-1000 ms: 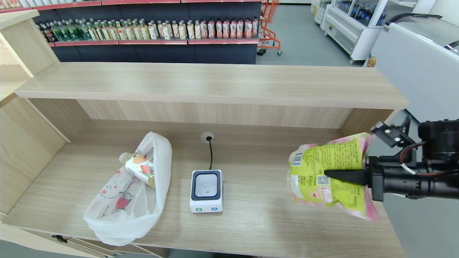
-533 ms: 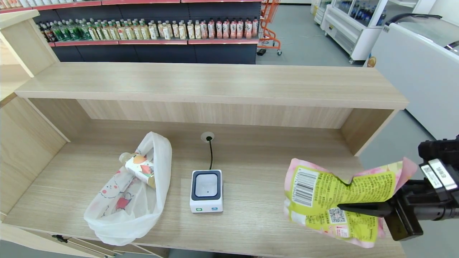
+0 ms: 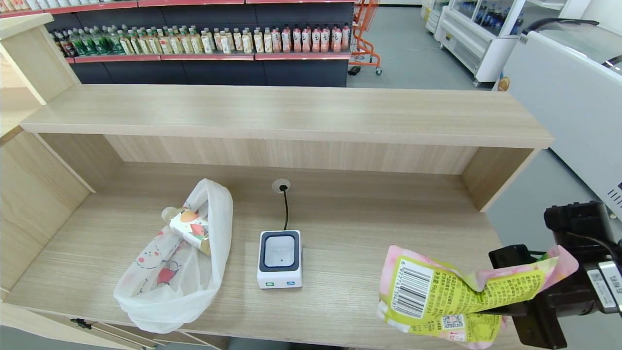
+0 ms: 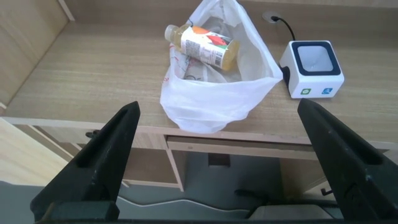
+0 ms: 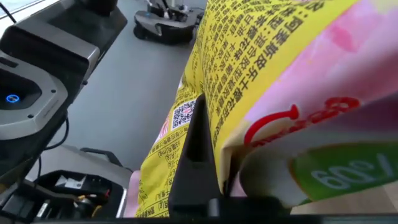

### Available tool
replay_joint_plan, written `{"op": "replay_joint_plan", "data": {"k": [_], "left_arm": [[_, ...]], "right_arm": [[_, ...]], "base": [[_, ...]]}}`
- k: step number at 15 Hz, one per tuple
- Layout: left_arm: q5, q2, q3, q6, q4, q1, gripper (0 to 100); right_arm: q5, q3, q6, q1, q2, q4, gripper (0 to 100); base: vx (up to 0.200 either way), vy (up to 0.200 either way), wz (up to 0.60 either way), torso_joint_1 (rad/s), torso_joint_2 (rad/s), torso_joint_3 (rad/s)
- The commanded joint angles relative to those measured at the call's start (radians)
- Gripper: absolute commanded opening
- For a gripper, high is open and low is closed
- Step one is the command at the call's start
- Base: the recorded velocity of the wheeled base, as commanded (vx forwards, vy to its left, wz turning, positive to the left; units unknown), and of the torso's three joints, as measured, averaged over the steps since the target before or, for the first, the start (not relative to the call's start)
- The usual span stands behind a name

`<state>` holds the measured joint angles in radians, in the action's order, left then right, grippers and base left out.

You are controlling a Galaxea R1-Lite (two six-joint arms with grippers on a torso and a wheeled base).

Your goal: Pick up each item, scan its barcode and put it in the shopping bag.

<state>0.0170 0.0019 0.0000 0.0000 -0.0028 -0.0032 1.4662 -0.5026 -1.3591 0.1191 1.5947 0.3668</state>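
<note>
My right gripper point(image 3: 503, 291) has its fingers closed on the snack pouch point(image 3: 437, 296). They pinch it across its middle, and the pouch hangs in the air over the right front corner of the table point(image 3: 350, 228), well apart from the scanner point(image 3: 279, 258). In the right wrist view one finger point(image 5: 198, 143) presses across the yellow printed side of the pouch point(image 5: 249, 74). The left gripper point(image 4: 219, 109) has its fingers open and holds nothing; it is higher than the table's front edge, near the shopping bag point(image 3: 146, 306), where one bottle point(image 3: 189, 228) already lies.

I think the scan is not yet done, and here I see some risks. The barcode point(image 3: 413, 291) looks up toward the head camera, while the scanner's window also looks up. If I only carry the pouch over it, the reader will probably see the wrong side, so the wrist must turn first. The pouch is soft and folded where the fingers bite it; the free end with the barcode may bend or droop, and a creased code may not read. The grip is near the middle, but a quick swing could let the pouch slip out. It hangs well above the table, but if lowered too far it may catch on the front edge or push the light scanner.
</note>
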Motion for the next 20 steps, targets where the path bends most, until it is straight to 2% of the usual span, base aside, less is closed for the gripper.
{"op": "replay_joint_plan", "data": {"k": [1, 5, 11, 20], "left_arm": [[0.0, 0.0, 0.0, 0.0, 0.0, 0.0, 100], [0.0, 0.0, 0.0, 0.0, 0.0, 0.0, 100], [0.0, 0.0, 0.0, 0.0, 0.0, 0.0, 100], [0.0, 0.0, 0.0, 0.0, 0.0, 0.0, 100]], "right_arm": [[-0.004, -0.004, -0.008, 0.031, -0.01, 0.0, 0], [-0.035, -0.004, -0.08, 0.103, -0.009, 0.0, 0], [-0.089, 0.035, -0.181, 0.129, -0.022, -0.077, 0], [-0.09, 0.036, -0.19, 0.125, -0.041, -0.075, 0]], "base": [[0.0, 0.0, 0.0, 0.0, 0.0, 0.0], [0.0, 0.0, 0.0, 0.0, 0.0, 0.0], [0.0, 0.0, 0.0, 0.0, 0.0, 0.0], [0.0, 0.0, 0.0, 0.0, 0.0, 0.0]]}}
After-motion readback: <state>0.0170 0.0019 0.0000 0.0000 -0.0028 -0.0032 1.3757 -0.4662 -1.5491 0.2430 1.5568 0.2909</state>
